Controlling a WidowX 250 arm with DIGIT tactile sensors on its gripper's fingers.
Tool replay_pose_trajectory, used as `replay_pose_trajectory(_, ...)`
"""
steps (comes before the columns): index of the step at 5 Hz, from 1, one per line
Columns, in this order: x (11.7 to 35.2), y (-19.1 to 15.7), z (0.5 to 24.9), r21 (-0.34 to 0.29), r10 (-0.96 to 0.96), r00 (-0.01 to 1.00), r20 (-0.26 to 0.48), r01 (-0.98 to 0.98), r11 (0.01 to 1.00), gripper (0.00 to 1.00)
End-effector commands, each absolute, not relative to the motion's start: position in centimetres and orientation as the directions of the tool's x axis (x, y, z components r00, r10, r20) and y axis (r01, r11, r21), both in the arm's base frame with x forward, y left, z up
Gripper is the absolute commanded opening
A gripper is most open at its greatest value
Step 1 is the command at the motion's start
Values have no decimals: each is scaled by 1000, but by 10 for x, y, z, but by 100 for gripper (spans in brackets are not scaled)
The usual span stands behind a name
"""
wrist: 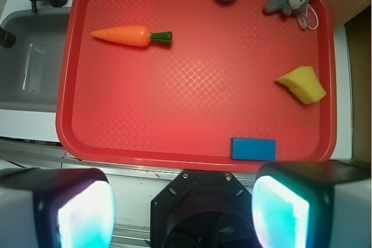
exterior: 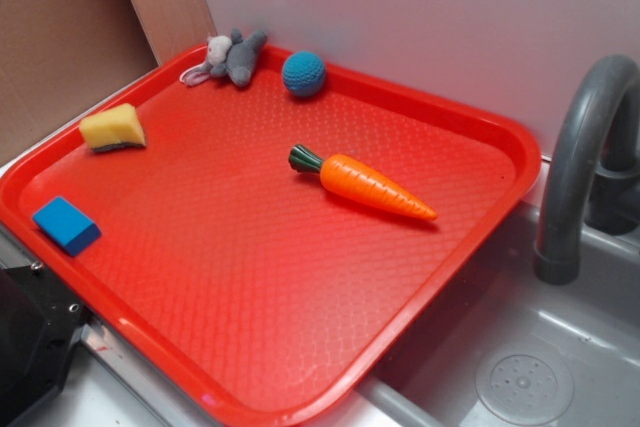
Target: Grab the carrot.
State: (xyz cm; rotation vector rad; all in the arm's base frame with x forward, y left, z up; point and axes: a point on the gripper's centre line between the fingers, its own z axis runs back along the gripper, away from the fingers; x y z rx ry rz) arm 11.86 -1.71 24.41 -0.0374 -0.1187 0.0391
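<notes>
Wrist view, end effector (wrist: pixel 183 201) spread apart, fingertips cropped, carrot (wrist: pixel 129 35) unobstructed on red tray (wrist: pixel 174 155).

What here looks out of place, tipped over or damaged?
Nothing looks damaged or spilled. The red tray hangs partly over the grey sink. The carrot lies flat, apart from the other toys.

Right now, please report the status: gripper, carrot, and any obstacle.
Gripper open, empty, off the tray's near edge. Glossy orange plastic carrot lying flat on the red tray, untouched. No obstacle near it; blue knitted ball well apart.
</notes>
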Motion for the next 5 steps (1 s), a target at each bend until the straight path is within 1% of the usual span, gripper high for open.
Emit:
replay_pose_trajectory(1, 119, -17, 244, -40, 41, 992, 118, -37, 999, 100)
replay_pose_trajectory(2, 122, -18, 243, -56, 55, 992, 117, -48, 997, 100)
replay_pose_trajectory(3, 137, -16, 243, -66, -74, 991, 115, 82, 994, 100)
replay_pose_trajectory(4, 167, -5, 235, -139, -310, 947, 83, 319, 938, 100)
replay_pose_trajectory(5, 193, -4, 222, -38, -541, 838, 70, 544, 838, 100)
